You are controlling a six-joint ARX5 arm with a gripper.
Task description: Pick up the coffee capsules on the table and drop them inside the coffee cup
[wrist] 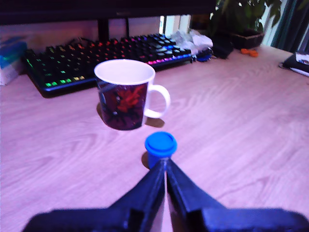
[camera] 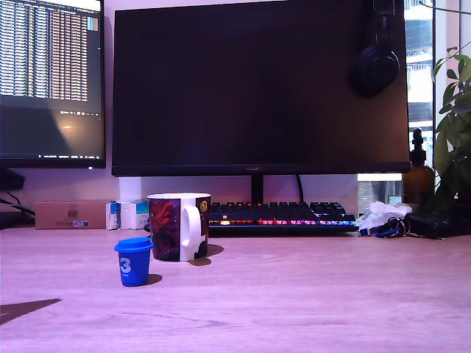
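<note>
A bright blue coffee capsule (camera: 134, 262) with a white "3" stands upright on the wooden table, just in front of the coffee cup (camera: 179, 226) and toward the exterior view's left of it. The cup is dark red and purple with a white handle. In the wrist view the capsule (wrist: 161, 145) sits right beyond my gripper (wrist: 165, 163), and the cup (wrist: 126, 96) stands behind it with its mouth open and nothing showing inside. My gripper's dark fingers meet at their tips and hold nothing. The exterior view does not show the gripper.
A backlit keyboard (camera: 280, 215) lies behind the cup under a large dark monitor (camera: 257, 88). Small white-and-blue boxes (camera: 126, 215) and a cardboard box (camera: 70, 215) sit at the back left. Crumpled tissue with keys (camera: 383, 219), a brown bottle (camera: 418, 176) and a plant (camera: 455, 132) stand at the exterior view's right.
</note>
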